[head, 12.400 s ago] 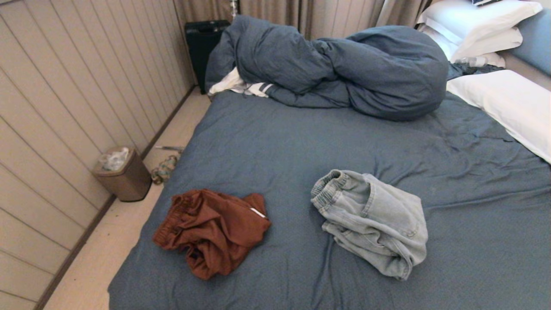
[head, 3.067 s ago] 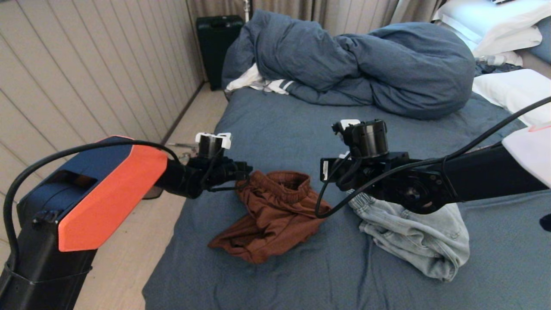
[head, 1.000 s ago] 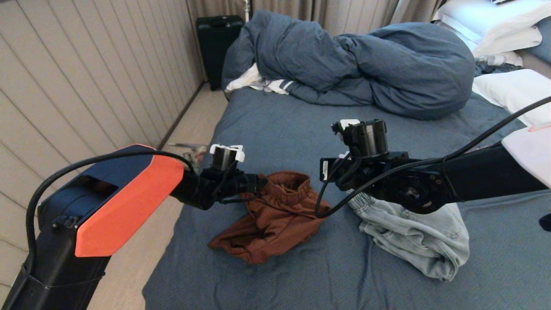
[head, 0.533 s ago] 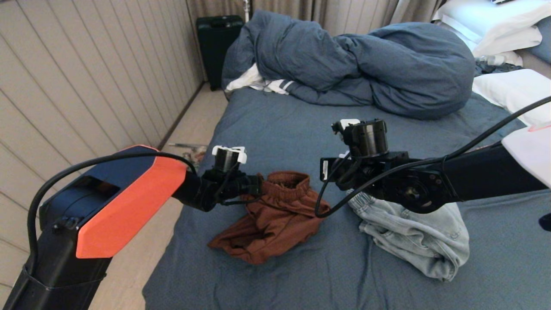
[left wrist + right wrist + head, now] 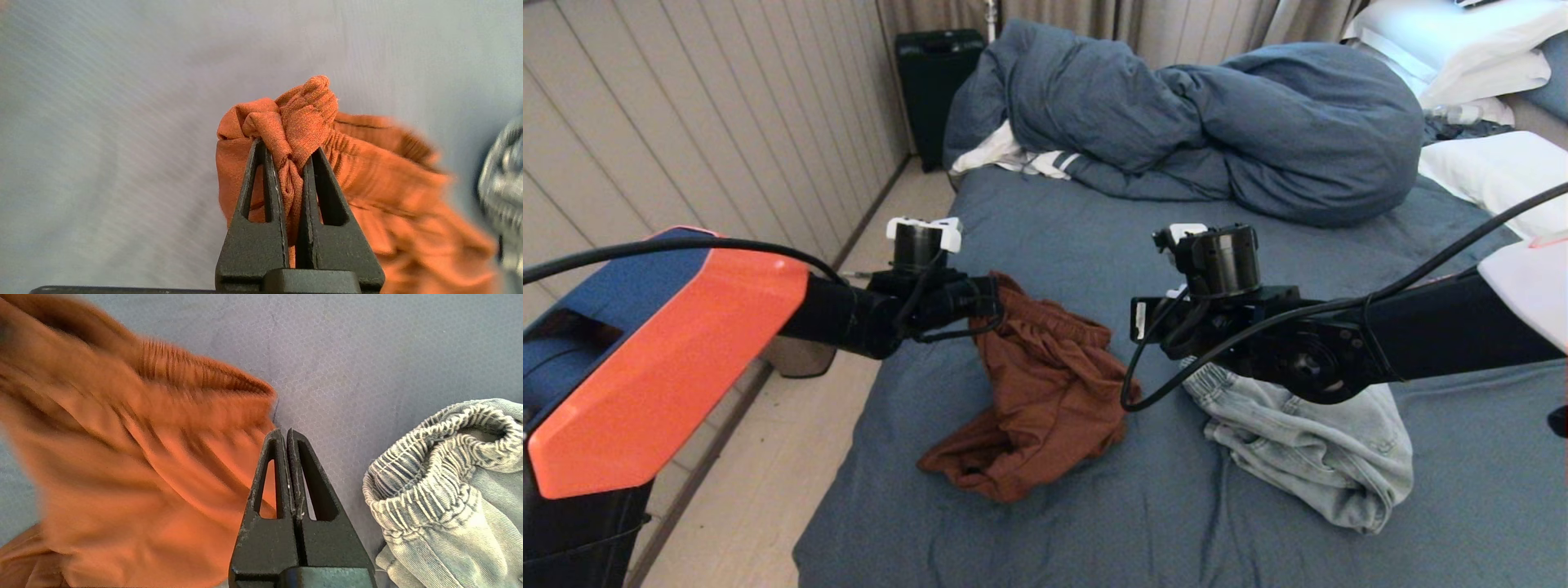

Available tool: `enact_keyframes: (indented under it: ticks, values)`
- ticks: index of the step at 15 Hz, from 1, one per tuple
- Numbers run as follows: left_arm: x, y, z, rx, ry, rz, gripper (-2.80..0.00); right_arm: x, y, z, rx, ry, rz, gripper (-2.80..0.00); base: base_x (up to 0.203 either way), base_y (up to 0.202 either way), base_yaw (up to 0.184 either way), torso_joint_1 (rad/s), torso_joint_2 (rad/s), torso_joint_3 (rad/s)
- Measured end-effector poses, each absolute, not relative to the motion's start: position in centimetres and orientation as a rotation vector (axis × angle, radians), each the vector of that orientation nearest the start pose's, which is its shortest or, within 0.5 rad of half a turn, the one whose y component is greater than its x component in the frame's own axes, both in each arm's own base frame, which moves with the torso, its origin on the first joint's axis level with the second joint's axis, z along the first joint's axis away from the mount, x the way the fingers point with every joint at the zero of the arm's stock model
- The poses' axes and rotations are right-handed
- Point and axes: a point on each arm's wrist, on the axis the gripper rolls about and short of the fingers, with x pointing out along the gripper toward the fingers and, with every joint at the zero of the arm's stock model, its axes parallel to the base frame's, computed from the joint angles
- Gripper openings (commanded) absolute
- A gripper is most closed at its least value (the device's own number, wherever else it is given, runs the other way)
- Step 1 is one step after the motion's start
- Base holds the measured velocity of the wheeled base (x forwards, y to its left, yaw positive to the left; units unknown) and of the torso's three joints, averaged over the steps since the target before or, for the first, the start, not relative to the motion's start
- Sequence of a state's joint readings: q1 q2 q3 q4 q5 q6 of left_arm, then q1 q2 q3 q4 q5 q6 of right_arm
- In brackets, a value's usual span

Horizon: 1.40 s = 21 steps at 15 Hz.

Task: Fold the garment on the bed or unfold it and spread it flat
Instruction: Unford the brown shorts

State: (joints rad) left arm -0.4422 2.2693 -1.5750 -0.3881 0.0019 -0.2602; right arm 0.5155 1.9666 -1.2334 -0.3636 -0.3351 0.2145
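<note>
Rust-brown shorts [image 5: 1045, 384] lie mid-bed [image 5: 1258, 531], waistband corner now lifted off the sheet: the left gripper [image 5: 292, 163] has just pinched it and risen, starting the unfolding. The right gripper [image 5: 287, 437] hovers pressed together, empty, beside the pale denim shorts [image 5: 1315, 457].

Rust-brown shorts [image 5: 1045, 392] lie crumpled on the bed [image 5: 1258, 506], waistband corner lifted at the left gripper [image 5: 992, 298]. Right gripper [image 5: 1143, 322] hangs just right of the shorts, above pale denim shorts [image 5: 1323, 465]. Bunched duvet [image 5: 1201, 122] beyond the shorts.
</note>
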Motion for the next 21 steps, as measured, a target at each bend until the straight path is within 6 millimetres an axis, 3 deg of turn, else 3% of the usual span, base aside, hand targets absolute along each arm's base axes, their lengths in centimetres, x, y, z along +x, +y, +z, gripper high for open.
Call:
enact_keyframes:
  ticks: [3, 7, 11, 14, 19, 20, 21]
  values:
    - [43.5, -17.9, 17.9, -0.209, 0.281, -0.350, -2.80, 34.3, 18.6, 18.1, 0.061, 0.350, 0.139, -2.80, 0.000, 0.000, 0.000, 0.000, 0.00, 0.000]
    - [45.1, -15.3, 19.5, -0.222, 0.247, -0.289, -2.80, 34.3, 18.5, 18.2, 0.061, 0.346, 0.140, -2.80, 0.000, 0.000, 0.000, 0.000, 0.00, 0.000]
    - [47.1, -13.4, 19.4, -0.227, 0.241, -0.237, -2.80, 34.5, 18.2, 18.2, 0.063, 0.344, 0.128, -2.80, 0.000, 0.000, 0.000, 0.000, 0.00, 0.000]
    - [48.9, -12.0, 17.9, -0.221, 0.261, -0.198, -2.80, 34.5, 18.2, 18.2, 0.062, 0.344, 0.128, -2.80, 0.000, 0.000, 0.000, 0.000, 0.00, 0.000]
    - [49.7, -11.6, 16.5, -0.218, 0.281, -0.179, -2.80, 34.4, 18.2, 18.2, 0.062, 0.346, 0.128, -2.80, 0.000, 0.000, 0.000, 0.000, 0.00, 0.000]
    - [49.8, -11.6, 16.4, -0.216, 0.285, -0.173, 0.00, 34.4, 18.2, 18.2, 0.062, 0.346, 0.129, -2.80, 0.000, 0.000, 0.000, 0.000, 0.00, 0.000]
    - [49.8, -11.5, 16.3, -0.212, 0.284, -0.163, 0.00, 34.4, 18.2, 18.2, 0.061, 0.346, 0.129, -2.80, 0.000, 0.000, 0.000, 0.000, 0.00, 0.000]
